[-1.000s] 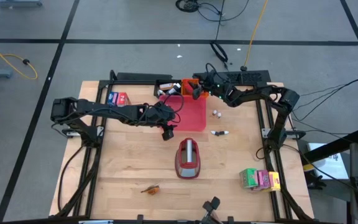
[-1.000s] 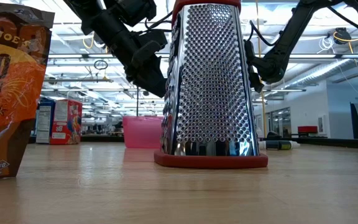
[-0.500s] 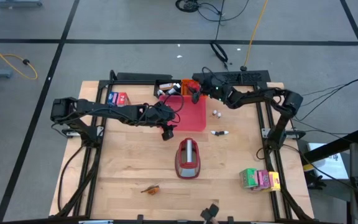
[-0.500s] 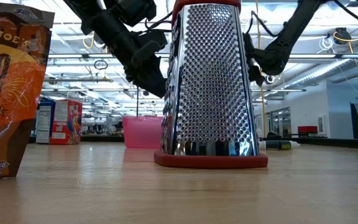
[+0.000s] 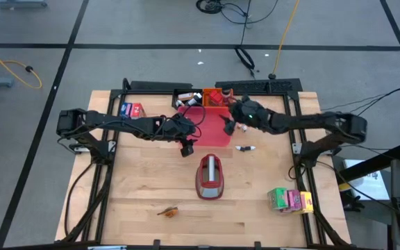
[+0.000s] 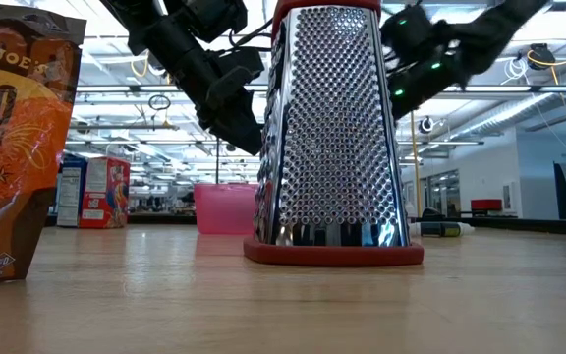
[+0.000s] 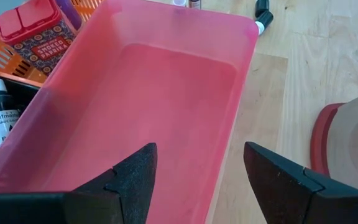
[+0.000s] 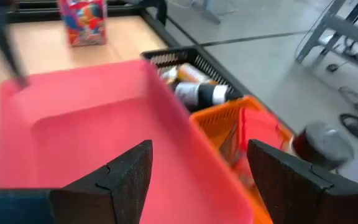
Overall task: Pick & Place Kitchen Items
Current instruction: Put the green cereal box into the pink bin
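Since a second ago, my right gripper [image 5: 229,125] is swinging away from the orange basket [image 5: 216,97] toward the pink tray's [image 5: 214,128] right edge, fingers spread, holding nothing. Beside the tray's left edge my left gripper [image 5: 186,146] is hovering, open and empty. Right of the tray, two tiny white bottles [image 5: 242,128] are lying.

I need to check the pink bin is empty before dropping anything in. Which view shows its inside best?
The left wrist view: the pink bin fills it, its floor bare. The right wrist view shows it blurred, the high view small, the low view only its side wall beyond the grater.
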`<state>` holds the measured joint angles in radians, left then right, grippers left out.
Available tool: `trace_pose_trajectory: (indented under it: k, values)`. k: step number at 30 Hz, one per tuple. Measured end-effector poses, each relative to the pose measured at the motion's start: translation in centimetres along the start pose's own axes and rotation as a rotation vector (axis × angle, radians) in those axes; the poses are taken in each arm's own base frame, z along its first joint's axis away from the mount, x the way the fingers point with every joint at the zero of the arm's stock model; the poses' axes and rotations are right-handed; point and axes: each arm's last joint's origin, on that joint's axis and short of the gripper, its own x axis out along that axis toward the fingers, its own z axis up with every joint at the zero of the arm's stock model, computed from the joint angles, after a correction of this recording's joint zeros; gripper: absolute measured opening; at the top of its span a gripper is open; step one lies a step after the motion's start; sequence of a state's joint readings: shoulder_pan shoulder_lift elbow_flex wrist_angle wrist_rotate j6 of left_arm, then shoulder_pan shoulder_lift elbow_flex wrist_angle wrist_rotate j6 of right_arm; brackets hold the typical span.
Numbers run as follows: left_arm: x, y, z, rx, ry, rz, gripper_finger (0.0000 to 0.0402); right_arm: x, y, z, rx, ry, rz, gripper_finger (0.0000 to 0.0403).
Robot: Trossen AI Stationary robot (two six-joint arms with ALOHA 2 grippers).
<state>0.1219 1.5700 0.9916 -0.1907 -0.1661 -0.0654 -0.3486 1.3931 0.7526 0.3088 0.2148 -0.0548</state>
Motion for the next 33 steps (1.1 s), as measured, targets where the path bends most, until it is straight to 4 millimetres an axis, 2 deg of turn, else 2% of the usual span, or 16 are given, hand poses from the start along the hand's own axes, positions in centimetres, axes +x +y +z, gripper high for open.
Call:
trace_pose_trajectory:
  k: [4,12,23,27,33]
  values:
    - [0.0,0.0,0.0,0.0,0.0,0.0,0.0244,-3.3,0.8,-0.6,0.051,-0.009,0.053,0.0253]
    - [0.0,0.0,0.0,0.001,0.0,0.001,0.0244,-9.0,3.1,-2.4,0.042,0.087,0.209,0.0253]
    - [0.0,0.0,0.0,0.0,0.002,0.002,0.0244,-14.9,6.1,-3.9,0.081,0.255,0.432,0.0248]
    - [0.0,0.0,0.0,-0.01,0.002,0.001,0.0244,-16.8,7.2,-3.6,0.085,0.353,0.493,0.023]
    - [0.0,0.0,-0.1,-0.022,0.014,0.002,0.0244,-19.6,8.9,-2.1,0.129,0.469,0.593,0.0192]
